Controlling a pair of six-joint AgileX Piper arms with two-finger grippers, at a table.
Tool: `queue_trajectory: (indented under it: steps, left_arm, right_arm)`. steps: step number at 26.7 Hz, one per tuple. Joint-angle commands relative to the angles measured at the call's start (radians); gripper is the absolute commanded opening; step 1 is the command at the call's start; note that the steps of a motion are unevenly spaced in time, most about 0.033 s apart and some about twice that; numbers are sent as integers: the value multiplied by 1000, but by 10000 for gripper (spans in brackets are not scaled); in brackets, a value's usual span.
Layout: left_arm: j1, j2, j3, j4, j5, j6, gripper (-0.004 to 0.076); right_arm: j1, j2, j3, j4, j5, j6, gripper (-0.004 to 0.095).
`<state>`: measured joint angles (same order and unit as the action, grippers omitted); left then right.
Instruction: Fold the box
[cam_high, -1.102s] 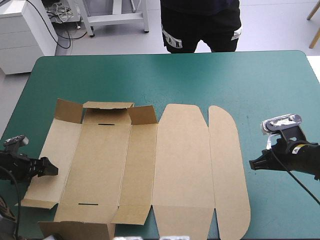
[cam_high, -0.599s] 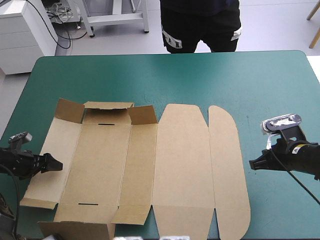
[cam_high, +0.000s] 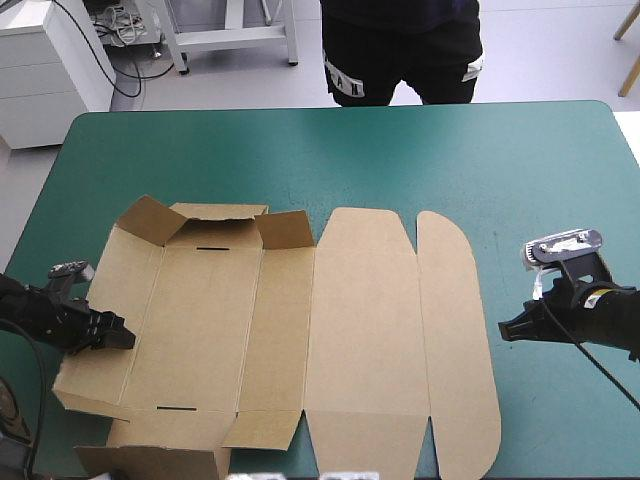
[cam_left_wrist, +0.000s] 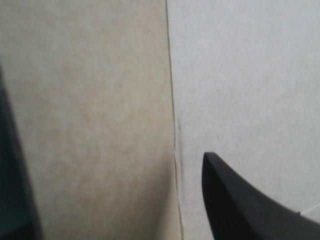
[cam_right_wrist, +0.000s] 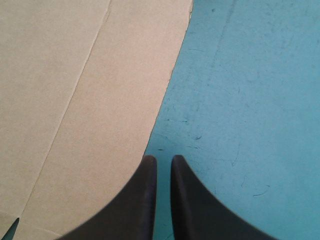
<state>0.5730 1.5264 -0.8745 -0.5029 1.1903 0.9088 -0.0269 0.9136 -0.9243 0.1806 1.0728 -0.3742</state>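
Note:
The brown box (cam_high: 360, 320) lies unfolded on the teal-green cover, its rounded lid flap toward the right. Its left wall (cam_high: 100, 300) stands tilted up off the table. My left gripper (cam_high: 122, 337) straddles that wall's edge, open. In the left wrist view one black finger (cam_left_wrist: 250, 210) lies on the board (cam_left_wrist: 100, 100) beside a crease, and the other finger is hidden. My right gripper (cam_high: 510, 328) hovers low just right of the lid flap, shut. In the right wrist view its fingers (cam_right_wrist: 162, 161) meet over the cover, next to the flap's curved edge (cam_right_wrist: 75, 100).
A strip of more brown board (cam_high: 150, 462) shows at the table's near left edge, under the box's near corner. Small end flaps (cam_high: 215, 212) stand up at the box's far side. Teal-green cover (cam_high: 400, 150) stretches from the box to the far edge.
My left gripper moved right into the box's left wall, which rose from flat to tilted. The far-left corner flap tipped inward. The right arm stayed still.

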Motion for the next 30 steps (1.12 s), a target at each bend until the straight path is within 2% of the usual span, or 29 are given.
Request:
queue_trajectory:
  steps: [1, 2, 6, 30]
  left_arm:
    - [-7, -27, -26, -34, 91, -7, 237]
    - [-7, -27, -26, -34, 91, -7, 212]
    - [-7, -27, -26, -38, 91, -7, -3]
    - [-25, -32, -71, -40, 91, 2, -8]
  right_arm:
    - [-8, -11, -25, 8, -28, -9, 86]
    - [-8, -11, -25, 8, -28, -9, 86]
    - [-8, -11, -25, 8, -28, -9, 86]
    - [-8, -11, -25, 8, -28, -12, 86]
